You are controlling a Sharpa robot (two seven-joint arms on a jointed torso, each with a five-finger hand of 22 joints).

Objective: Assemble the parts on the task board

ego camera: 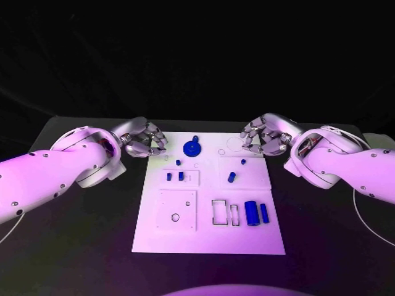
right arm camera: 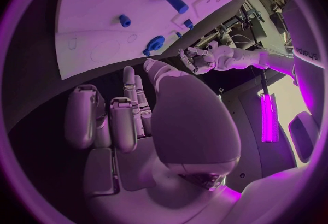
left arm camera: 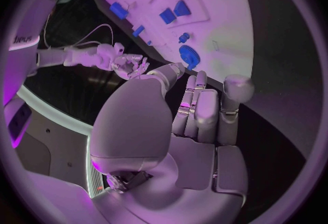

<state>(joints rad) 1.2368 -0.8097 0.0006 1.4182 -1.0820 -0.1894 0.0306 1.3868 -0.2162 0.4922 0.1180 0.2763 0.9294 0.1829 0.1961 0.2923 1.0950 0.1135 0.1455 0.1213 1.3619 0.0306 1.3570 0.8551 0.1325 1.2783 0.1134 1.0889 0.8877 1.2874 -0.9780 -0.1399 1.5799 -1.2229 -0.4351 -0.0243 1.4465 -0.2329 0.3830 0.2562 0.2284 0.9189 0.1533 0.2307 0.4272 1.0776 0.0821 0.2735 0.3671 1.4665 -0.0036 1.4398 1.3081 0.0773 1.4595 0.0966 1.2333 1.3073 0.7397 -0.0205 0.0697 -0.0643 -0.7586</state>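
The task board [ego camera: 208, 231] lies flat in the middle of the black worktop [ego camera: 73, 246], carrying small blue parts: a gear [ego camera: 192, 147] near its far edge, two cylinders [ego camera: 257, 213] side by side near its right edge, and smaller pieces [ego camera: 174, 176] between. The left robot hand [ego camera: 144, 140] hovers at the board's far left corner, the right robot hand [ego camera: 261, 135] at its far right corner; both hold nothing, fingers loosely curled and apart.
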